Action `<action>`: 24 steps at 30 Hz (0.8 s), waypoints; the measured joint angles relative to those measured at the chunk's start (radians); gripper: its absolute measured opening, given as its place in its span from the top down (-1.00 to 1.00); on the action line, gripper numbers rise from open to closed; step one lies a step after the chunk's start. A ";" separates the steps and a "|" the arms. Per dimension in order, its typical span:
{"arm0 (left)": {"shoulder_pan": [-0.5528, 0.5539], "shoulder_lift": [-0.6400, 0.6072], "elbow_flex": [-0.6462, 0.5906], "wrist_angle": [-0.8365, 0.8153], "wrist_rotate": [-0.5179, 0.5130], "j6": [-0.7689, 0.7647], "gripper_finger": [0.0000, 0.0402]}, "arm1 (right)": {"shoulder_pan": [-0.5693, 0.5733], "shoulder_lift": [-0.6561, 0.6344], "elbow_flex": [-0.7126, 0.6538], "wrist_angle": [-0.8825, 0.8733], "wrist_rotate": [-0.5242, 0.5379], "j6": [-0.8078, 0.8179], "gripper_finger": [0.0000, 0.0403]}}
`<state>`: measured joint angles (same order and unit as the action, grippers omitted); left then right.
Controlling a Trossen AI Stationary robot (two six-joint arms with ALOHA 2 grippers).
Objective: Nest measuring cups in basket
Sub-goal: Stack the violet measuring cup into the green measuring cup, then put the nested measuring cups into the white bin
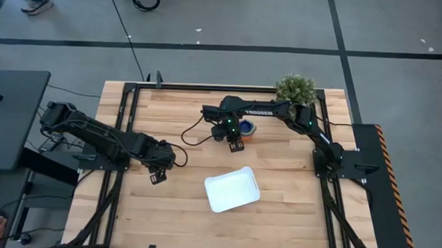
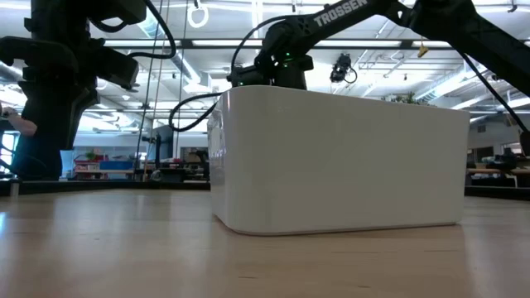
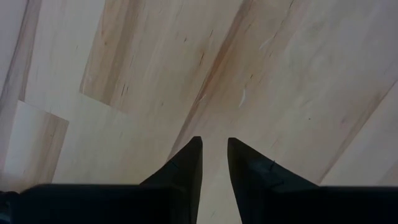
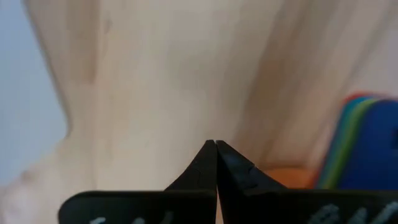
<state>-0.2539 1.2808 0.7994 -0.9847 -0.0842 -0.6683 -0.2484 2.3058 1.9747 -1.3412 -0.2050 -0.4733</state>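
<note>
Looks like an open lab hall: grey taped floor, exposed ceiling lights, wooden bench in a metal frame.

The pale butcher-block wooden table looks smooth and matt, with visible grain. The white rectangular plastic basket has smooth, slightly glossy walls.

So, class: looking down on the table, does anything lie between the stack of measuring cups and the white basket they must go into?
Nothing visible does. The measuring cups sit near the plant, and only bare wood separates them from the basket. The right gripper, shut, hangs over that stretch rather than resting on it.
</note>
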 joint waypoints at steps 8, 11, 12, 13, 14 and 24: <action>0.000 0.000 0.000 0.001 -0.001 0.027 0.58 | 0.023 -0.061 0.000 -0.070 -0.008 0.021 1.00; 0.000 0.000 0.000 0.001 -0.001 0.028 0.58 | 0.023 -0.120 0.000 -0.064 -0.002 0.070 1.00; 0.000 0.000 0.000 0.002 -0.001 0.028 0.58 | 0.023 -0.141 0.000 -0.063 0.006 0.087 1.00; 0.000 0.000 0.000 0.002 -0.001 0.029 0.58 | 0.023 -0.162 0.000 -0.060 0.023 0.108 1.00; 0.000 0.000 0.000 0.004 -0.001 0.029 0.58 | 0.023 -0.182 0.000 -0.058 0.047 0.127 1.00; 0.000 0.000 0.000 0.011 -0.001 0.032 0.58 | 0.022 -0.338 0.000 -0.087 0.096 0.293 0.90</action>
<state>-0.2538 1.2812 0.7994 -0.9737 -0.0849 -0.6367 -0.2264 1.9675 1.9747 -1.4284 -0.1094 -0.1803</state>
